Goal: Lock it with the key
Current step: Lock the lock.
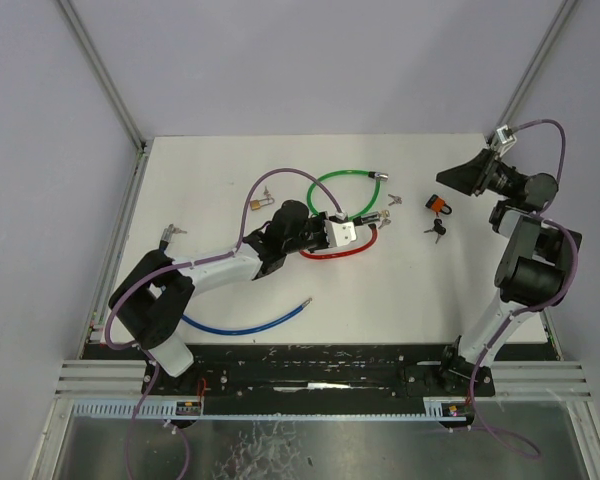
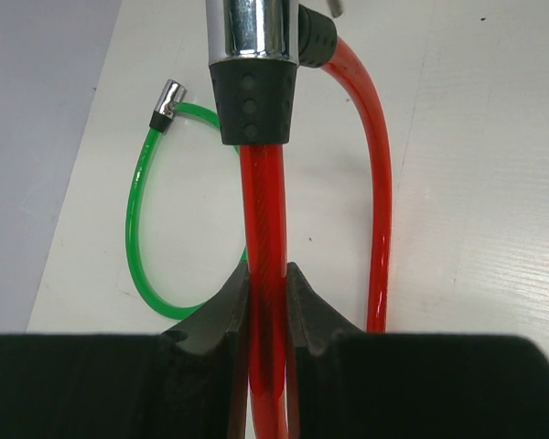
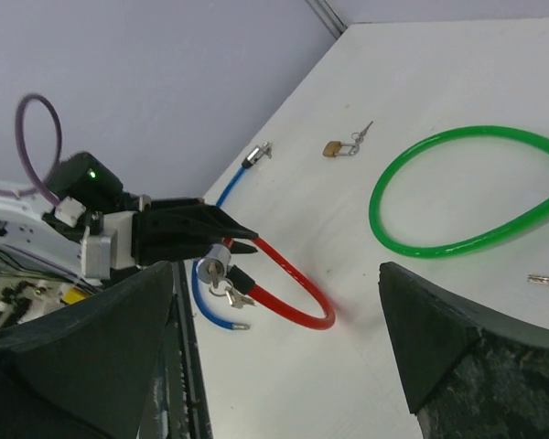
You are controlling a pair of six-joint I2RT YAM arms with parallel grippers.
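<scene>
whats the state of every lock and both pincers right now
left pincer, shut on the red cable lock
right pincer, open, holding nothing
red cable lock, looped, both ends at its head; locked or not, cannot tell
green cable lock, looped, both ends at its chrome head
blue cable lock, unfastened, ends far apart
brass padlock, too small to tell

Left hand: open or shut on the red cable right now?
Shut. In the left wrist view the left hand has both fingers pressed against the red cable, which runs between them.
</scene>
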